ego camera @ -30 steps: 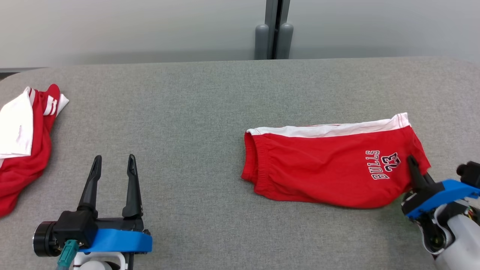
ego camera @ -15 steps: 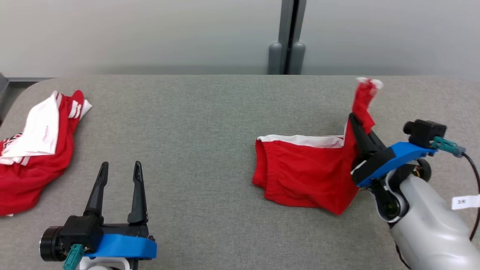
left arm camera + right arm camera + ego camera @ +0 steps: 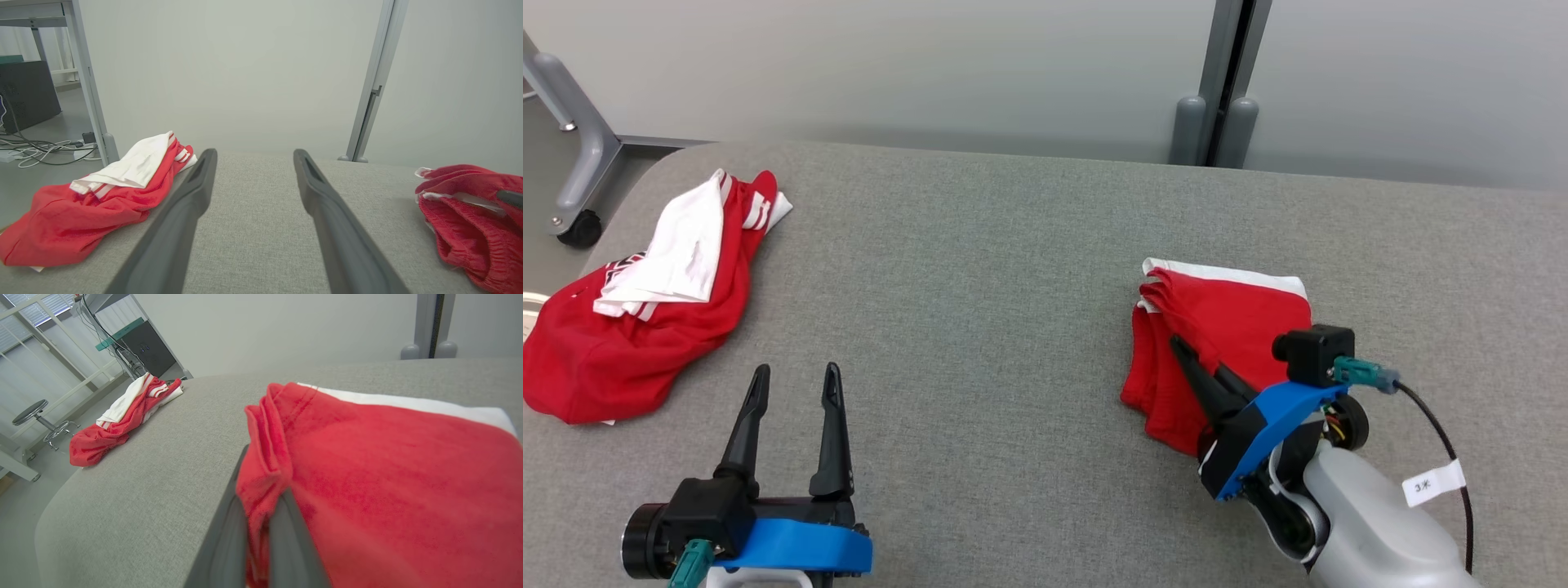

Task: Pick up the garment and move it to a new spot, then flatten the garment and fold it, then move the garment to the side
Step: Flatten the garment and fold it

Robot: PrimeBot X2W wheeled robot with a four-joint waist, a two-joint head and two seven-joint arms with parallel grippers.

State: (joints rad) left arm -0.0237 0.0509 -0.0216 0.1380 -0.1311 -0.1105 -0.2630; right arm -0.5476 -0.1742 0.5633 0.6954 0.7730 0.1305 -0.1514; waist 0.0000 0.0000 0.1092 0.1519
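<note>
Clamping one garment [image 3: 1233, 322] of two

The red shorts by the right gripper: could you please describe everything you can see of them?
The red shorts look like soft jersey knit, with a white band along the far edge and a gathered elastic waistband at their left end. They lie folded over in layers on the grey fabric table, right of centre. The right gripper is shut on a pinch of their near left edge.
</note>
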